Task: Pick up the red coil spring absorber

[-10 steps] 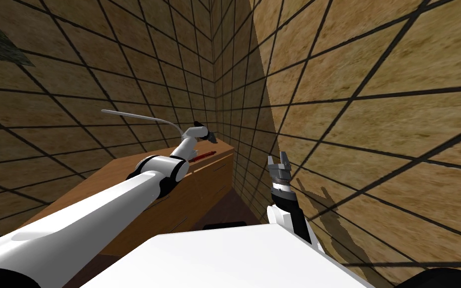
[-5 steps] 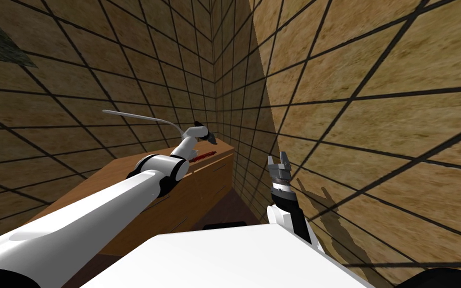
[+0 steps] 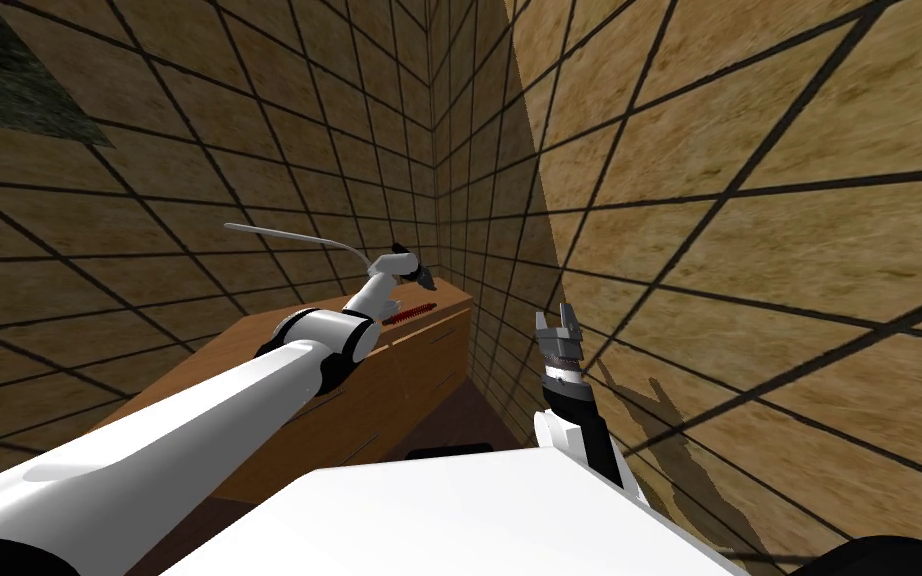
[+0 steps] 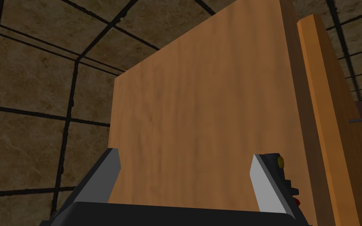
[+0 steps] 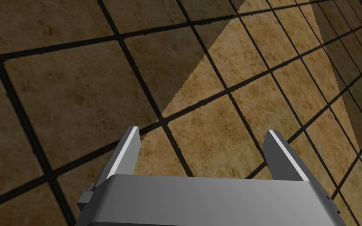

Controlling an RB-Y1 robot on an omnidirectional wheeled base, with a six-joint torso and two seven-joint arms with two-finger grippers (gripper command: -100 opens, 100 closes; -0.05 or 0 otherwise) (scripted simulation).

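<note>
brown tiled walls (image 3: 749, 200) closed on a corner across the upper half of the head view, with a wooden dresser (image 3: 399, 370) set against them at lower centre-left. the robot's left arm (image 3: 199, 430) stretched from the lower left corner up to the dresser's top near the middle of the frame. there the left gripper (image 3: 425, 277) hung over the far end of the top. the right gripper (image 3: 557, 322) stood idle at lower centre-right beside the wall, its two fingers spread wide and empty in its own wrist view.

the red coil spring absorber (image 3: 411, 311) lay flat on the dresser top at centre frame, just below the left gripper in the picture and seemingly apart from it. in the left wrist view the fingers (image 4: 111, 164) stood fully spread with only bare wood between them. a small dark shape (image 4: 286, 182) with a red spot sat just outside one finger at the lower right. it may have been part of the absorber, though that could not be told. a thin grey rod (image 3: 289, 236) curved across the left of centre above the arm.

the reach appeared unfinished and the hand was open and ready. centring on the spring, closing and lifting all looked left to do.
</note>
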